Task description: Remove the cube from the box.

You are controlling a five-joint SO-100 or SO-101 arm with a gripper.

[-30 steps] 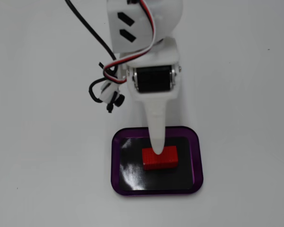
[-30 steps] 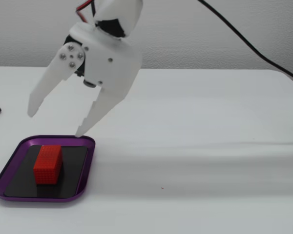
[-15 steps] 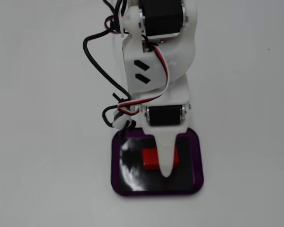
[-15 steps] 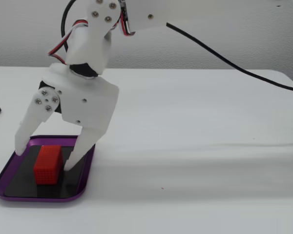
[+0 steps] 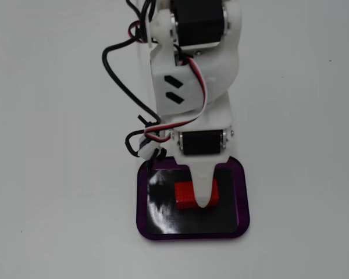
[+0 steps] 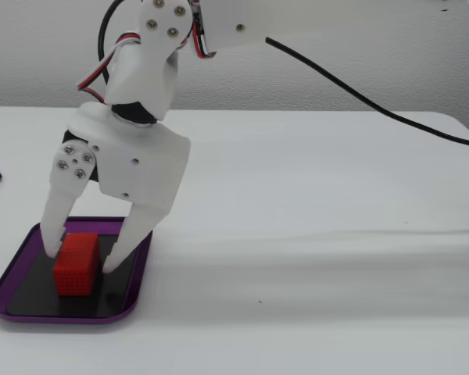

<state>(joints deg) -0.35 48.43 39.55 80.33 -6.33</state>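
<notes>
Cube: small bright red rectangular block [image 6: 76,262] with dotted, ribbed faces, lying flat on the tray floor; in one fixed view [image 5: 188,195] partly covered by a white fingertip.
Box: shallow rectangular tray [image 5: 241,200] with rounded corners, glossy purple rim and shiny black floor, resting on the tabletop; seen in the other fixed view [image 6: 8,291] at lower left.
Place of cube: inside the tray, roughly at the middle of the floor, clear of the rim on every side.
Arm: white plastic arm [image 6: 141,160] with black servos, reaching down over the tray from above.
Jaws: apart, one white finger [image 6: 56,211] at one long side of the block and the other at the opposite long side; tips lowered to about the block's height, close to its long sides; actual contact cannot be told.
Gripper: white two-finger claw [image 6: 82,261], straddling the block across its width.
Cables: black and red-white wires [image 5: 125,75] looping along the arm's side.
Tabletop: plain white surface [image 6: 320,258], bare around the tray.
</notes>
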